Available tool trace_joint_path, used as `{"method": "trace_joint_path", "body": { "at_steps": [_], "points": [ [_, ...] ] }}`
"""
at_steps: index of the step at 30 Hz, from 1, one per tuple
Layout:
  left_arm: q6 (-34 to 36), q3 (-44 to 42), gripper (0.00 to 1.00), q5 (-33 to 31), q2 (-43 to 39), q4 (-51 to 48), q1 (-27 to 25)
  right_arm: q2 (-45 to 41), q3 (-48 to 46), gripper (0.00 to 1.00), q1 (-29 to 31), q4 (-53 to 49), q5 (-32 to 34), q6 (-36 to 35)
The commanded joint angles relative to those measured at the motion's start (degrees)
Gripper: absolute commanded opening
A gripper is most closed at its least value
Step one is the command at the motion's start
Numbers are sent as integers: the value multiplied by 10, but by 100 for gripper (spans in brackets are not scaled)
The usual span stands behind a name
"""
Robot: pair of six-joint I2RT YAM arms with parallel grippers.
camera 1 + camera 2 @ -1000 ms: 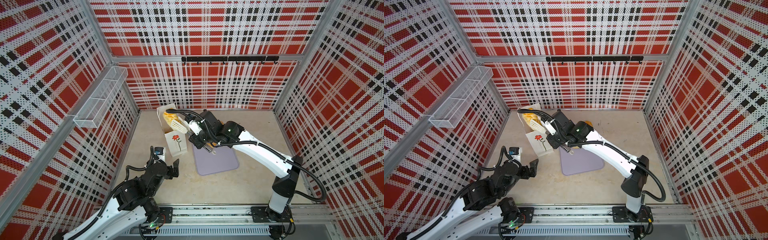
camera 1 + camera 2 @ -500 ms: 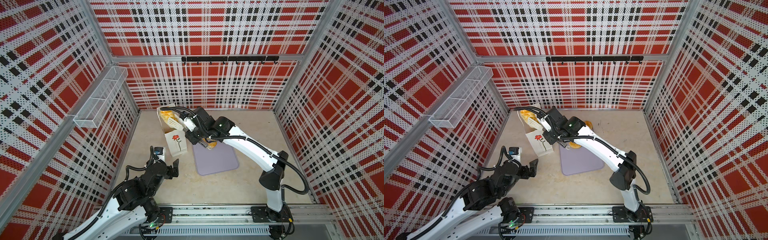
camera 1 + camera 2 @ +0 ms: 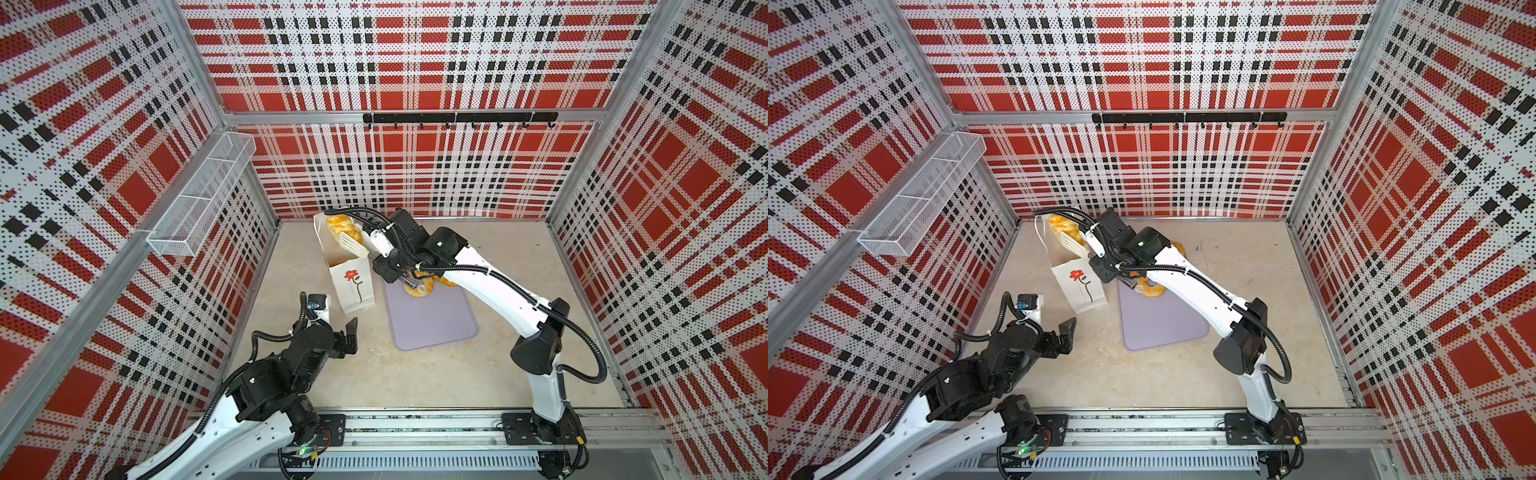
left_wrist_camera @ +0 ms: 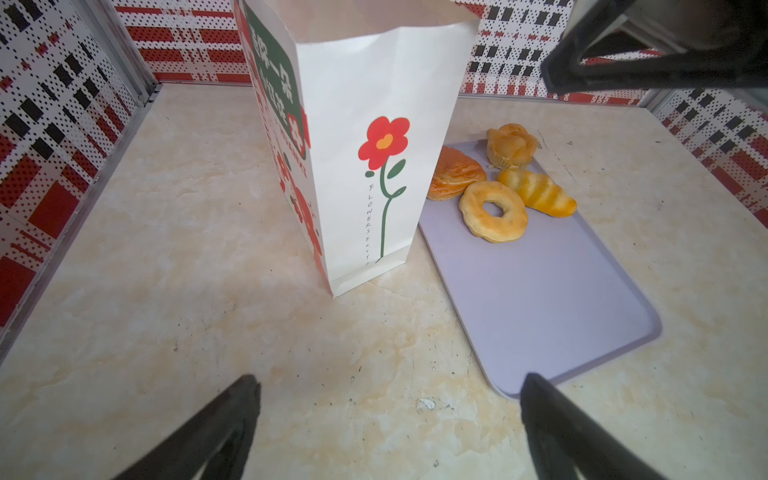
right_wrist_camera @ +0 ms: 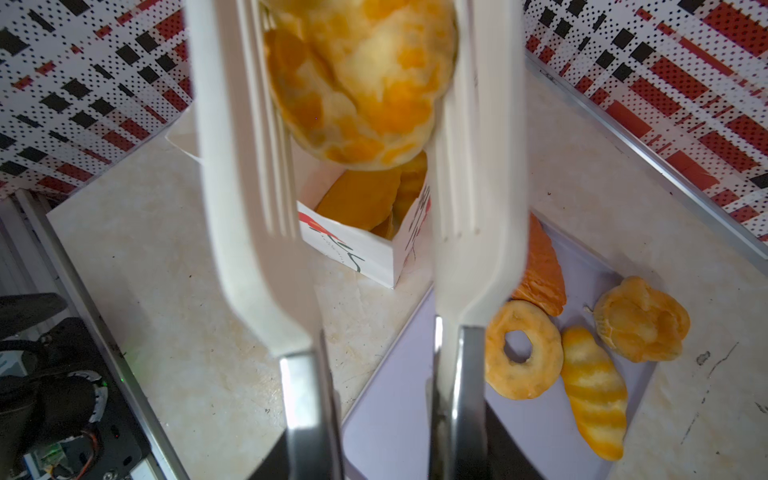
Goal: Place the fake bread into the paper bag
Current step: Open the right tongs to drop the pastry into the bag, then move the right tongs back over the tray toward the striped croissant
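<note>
Edged slightly up-frame since before, one pastry [image 3: 338, 224] is poised mid-frame above the paper bag [image 3: 353, 291], between the right gripper [image 3: 353, 247] fingers; pinched or freed cannot be told. Release into the bag is judged the next move.

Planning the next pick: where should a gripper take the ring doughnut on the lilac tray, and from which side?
Likely from above. The ring doughnut lies flat; pinch its wall on the side facing the bare tray, one jaw in the hole. The croissant and flaky pastry crowd the rest.
</note>
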Motion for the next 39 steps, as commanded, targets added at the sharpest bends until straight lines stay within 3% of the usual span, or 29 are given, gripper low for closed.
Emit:
{"method": "trace_joint_path", "body": {
  "at_steps": [1,5,11,18,23,32,39],
  "points": [
    [-8,1,99,-4,-4,-4,5,11,32,55,0,13,8,-8],
    [-11,2,99,1,-4,-4,4,2,37,61,-1,6,13,-12],
    [-17,2,99,7,2,-3,4,-49,-10,60,0,12,22,-14],
    [-33,7,99,12,11,-3,-15,-145,-126,58,-1,36,51,-9],
    [-50,4,99,-30,20,0,-60,-209,-220,58,-3,52,88,2],
    [-71,7,99,-92,68,29,-137,-308,-378,58,-33,70,93,44],
    [-57,6,99,-82,107,75,-146,-369,-489,57,-78,80,100,63]
  ]
}}
